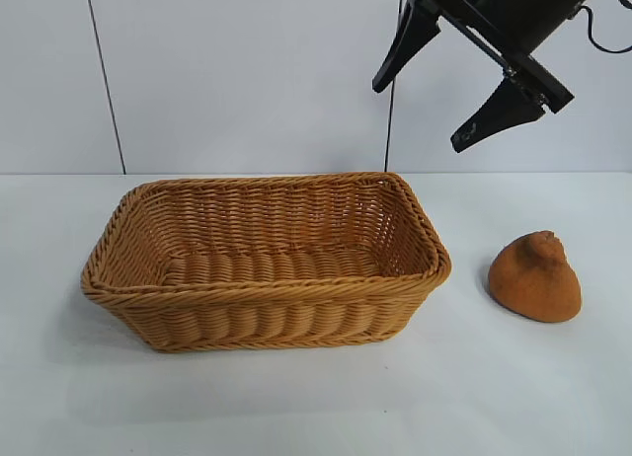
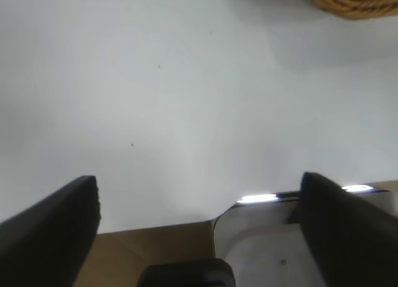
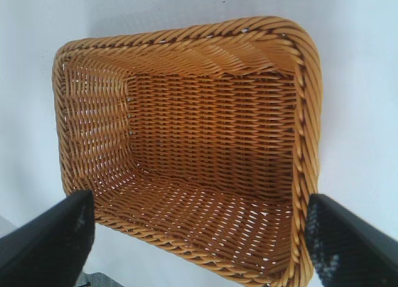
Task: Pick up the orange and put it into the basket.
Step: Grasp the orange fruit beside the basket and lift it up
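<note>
On the white table (image 1: 296, 407), the basket (image 1: 267, 318) stands upright near the centre of the exterior view, its long side facing the camera; it is a rectangular woven wicker container with sloping walls, a braided rim and rounded corners, and nothing lies in it. The orange (image 1: 535, 278) rests on the table to the right of the basket in the exterior view, near it but not touching, sitting on its rounded base with its bumpy pointed top upward. No gripper touches it. The right gripper (image 1: 442, 73) hangs in the air at the upper right of the exterior view, above the basket's right end and angled downward; its two black fingers (image 1: 407, 39) stand wide apart and hold nothing. In the right wrist view this gripper (image 3: 202, 240) looks into the basket (image 3: 186, 45), whose woven floor and inner walls are visible between the spread fingers. The left gripper (image 2: 202, 228) appears only in the left wrist view; its fingers are likewise spread wide with nothing between them, over bare table surface and the table's edge, with one corner of the basket (image 2: 357, 4) visible farther off. No brand, label or legible writing can be made out on any item.
</note>
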`<state>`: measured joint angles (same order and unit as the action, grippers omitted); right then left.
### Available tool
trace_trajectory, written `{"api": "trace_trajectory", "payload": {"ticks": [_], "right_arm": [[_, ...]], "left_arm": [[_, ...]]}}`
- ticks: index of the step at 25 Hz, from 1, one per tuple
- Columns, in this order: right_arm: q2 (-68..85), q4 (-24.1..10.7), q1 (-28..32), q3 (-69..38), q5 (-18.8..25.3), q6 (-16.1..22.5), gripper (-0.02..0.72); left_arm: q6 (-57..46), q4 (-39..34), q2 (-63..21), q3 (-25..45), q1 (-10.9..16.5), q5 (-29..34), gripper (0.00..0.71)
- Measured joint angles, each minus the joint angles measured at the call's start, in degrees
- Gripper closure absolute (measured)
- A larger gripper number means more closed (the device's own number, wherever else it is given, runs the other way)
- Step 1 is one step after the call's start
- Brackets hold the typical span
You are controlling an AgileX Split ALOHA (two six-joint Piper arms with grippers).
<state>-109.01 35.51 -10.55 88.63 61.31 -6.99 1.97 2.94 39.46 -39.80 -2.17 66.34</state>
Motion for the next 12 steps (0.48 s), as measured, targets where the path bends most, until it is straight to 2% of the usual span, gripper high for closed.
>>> {"api": "trace_trajectory", "payload": {"ticks": [4,7,10,12], "right_arm": [[0.0,-0.42,0.0,1.61,0.44,0.0,0.075],[0.0,-1.76,0.0,4.48,1.86,0.0,0.075],[0.0,-5.46,0.0,8.01,3.6,0.05,0.075],[0.11,-10.53,0.0,9.84,5.05,0.69,0.075]], "left_arm": [[-1.97,0.05,-11.25,8.46,0.0,-3.98,0.093],[-2.41,0.05,-17.55,10.66,0.0,-4.53,0.093],[-2.47,-0.12,-21.86,10.9,0.0,-5.15,0.093],[-2.51,-0.13,-23.77,10.92,0.0,-5.22,0.094]]}}
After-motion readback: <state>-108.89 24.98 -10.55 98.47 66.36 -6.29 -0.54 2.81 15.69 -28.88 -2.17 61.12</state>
